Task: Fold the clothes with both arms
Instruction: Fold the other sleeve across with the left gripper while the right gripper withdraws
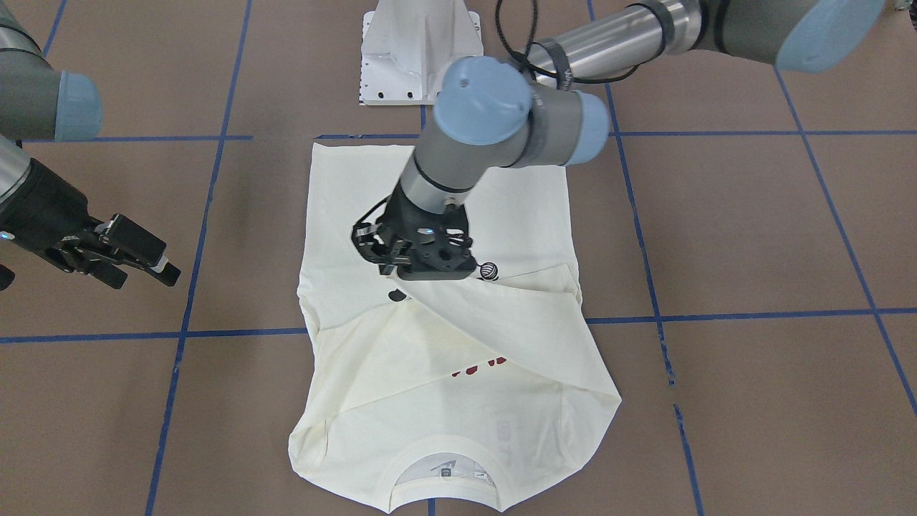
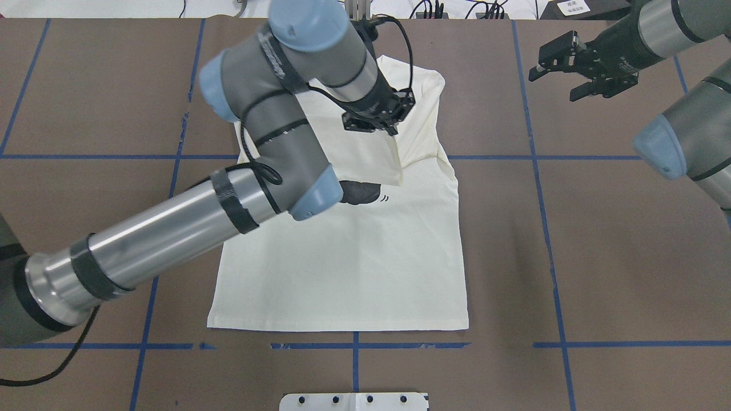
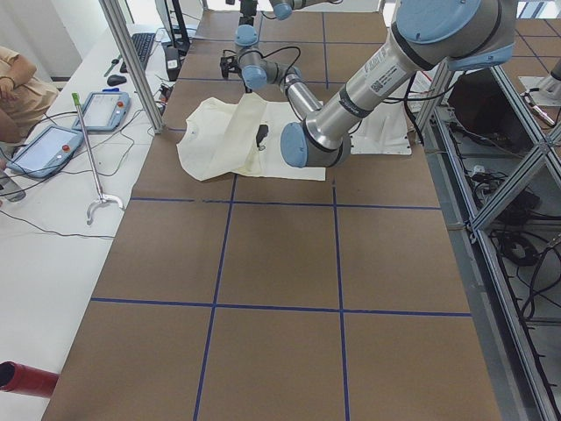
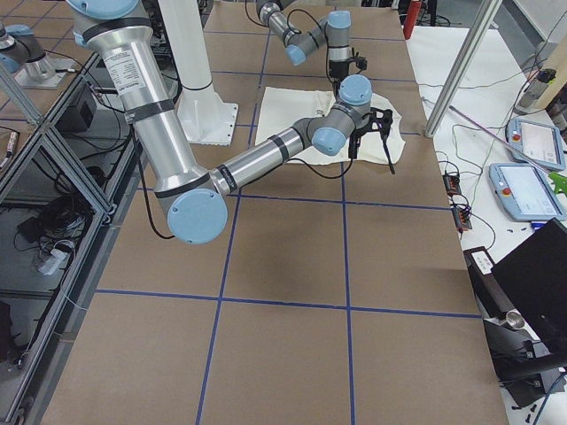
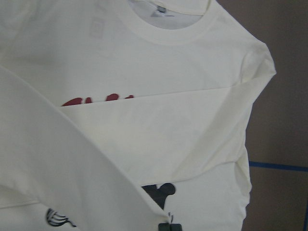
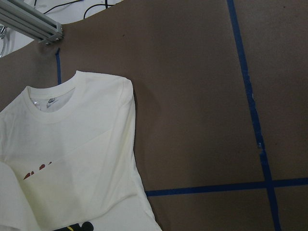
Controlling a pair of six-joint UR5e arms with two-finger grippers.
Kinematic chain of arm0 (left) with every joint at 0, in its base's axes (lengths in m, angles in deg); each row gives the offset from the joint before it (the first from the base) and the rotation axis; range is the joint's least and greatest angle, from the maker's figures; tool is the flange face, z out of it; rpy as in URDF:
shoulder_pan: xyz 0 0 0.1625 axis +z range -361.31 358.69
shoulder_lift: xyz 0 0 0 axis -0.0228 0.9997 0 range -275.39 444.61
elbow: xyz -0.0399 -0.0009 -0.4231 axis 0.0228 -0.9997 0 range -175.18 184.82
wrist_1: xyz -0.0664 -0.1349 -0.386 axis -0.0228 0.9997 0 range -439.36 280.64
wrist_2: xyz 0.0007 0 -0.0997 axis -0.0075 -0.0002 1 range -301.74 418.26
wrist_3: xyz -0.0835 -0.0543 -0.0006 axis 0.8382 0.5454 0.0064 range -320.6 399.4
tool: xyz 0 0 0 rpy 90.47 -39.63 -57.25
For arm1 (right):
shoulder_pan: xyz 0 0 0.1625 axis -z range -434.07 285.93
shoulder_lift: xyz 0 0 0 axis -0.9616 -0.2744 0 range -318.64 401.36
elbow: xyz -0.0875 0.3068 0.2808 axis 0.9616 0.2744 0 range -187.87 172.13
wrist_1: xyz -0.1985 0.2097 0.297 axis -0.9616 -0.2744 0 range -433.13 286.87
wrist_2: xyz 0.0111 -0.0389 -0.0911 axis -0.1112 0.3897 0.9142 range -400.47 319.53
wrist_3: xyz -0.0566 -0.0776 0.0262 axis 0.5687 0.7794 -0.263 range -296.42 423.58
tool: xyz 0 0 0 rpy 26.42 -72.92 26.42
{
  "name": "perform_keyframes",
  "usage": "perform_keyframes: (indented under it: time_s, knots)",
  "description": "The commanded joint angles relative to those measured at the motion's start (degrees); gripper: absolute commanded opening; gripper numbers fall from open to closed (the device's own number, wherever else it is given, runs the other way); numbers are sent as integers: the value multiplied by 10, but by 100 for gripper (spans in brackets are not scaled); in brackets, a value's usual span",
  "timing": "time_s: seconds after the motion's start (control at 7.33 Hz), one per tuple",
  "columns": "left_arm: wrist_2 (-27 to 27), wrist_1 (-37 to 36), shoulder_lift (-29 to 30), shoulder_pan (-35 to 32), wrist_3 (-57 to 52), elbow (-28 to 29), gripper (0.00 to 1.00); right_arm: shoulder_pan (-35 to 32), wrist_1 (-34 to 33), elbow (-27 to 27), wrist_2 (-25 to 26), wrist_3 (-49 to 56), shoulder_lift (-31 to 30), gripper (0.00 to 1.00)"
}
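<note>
The cream T-shirt (image 1: 444,408) (image 2: 354,268) lies flat on the brown table, print side up, collar away from the robot. Both long sleeves are folded across the chest and partly cover the black cat (image 2: 361,193) and the red lettering (image 1: 476,369). My left gripper (image 1: 405,271) (image 2: 374,123) hangs over the middle of the shirt, shut on the end of one sleeve (image 5: 96,163), which runs diagonally from the shoulder. My right gripper (image 1: 140,266) (image 2: 562,77) hovers open above bare table beside the shirt, holding nothing.
The white pedestal base (image 1: 419,57) stands just behind the shirt's hem. Blue tape lines (image 1: 200,215) cross the table. In the left side view a side bench holds teach pendants (image 3: 48,147) and a reach tool (image 3: 92,167), with a person's arm (image 3: 13,83) at its edge.
</note>
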Motion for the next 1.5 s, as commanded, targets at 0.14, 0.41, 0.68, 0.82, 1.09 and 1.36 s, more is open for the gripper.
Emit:
perform_keyframes:
  time_s: [0.14,0.41,0.68,0.82,1.09,1.36]
  knots:
    - [-116,150,40,81,19,132,51,-3,1,-1,1,4,-7,100]
    - [-114,139,35,67,21,95,85,11,0,5,11,0,-1,100]
    - [-65,67,-88,24,18,-100,85,102,-1,-30,110,-104,-5,100]
    - [-47,30,-170,2,10,-205,85,139,-3,-51,122,-153,-21,98]
    - [-46,23,-293,-5,-39,-319,83,280,-6,-156,248,-271,-100,90]
    - [-35,23,-310,-9,-39,-330,82,458,-49,-201,428,-405,-143,87]
